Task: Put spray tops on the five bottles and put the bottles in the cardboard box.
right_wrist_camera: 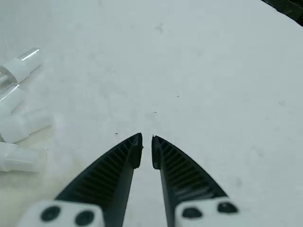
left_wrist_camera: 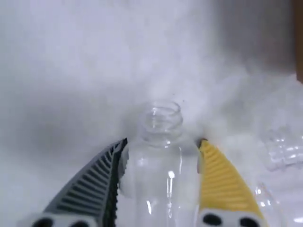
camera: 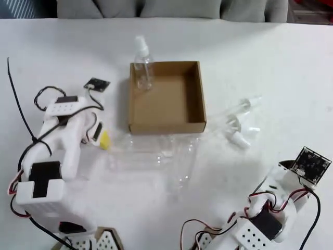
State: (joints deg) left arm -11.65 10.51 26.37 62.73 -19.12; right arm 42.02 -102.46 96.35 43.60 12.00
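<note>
left gripper (left_wrist_camera: 163, 142) seemingly clamps uncapped bottle (left_wrist_camera: 160, 177) | right gripper (right_wrist_camera: 146, 139) nearly closed, empty

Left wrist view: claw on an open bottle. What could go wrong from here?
1. The bottle is clear and smooth, gripped by the left claw near its shoulder; it may slip or swing when lifted.
2. Other bottles lie crowded beside it before the box; a lift could set them rolling.
3. The spray tops lie loose near the right claw; small and round, they might flick away when pinched.
</note>
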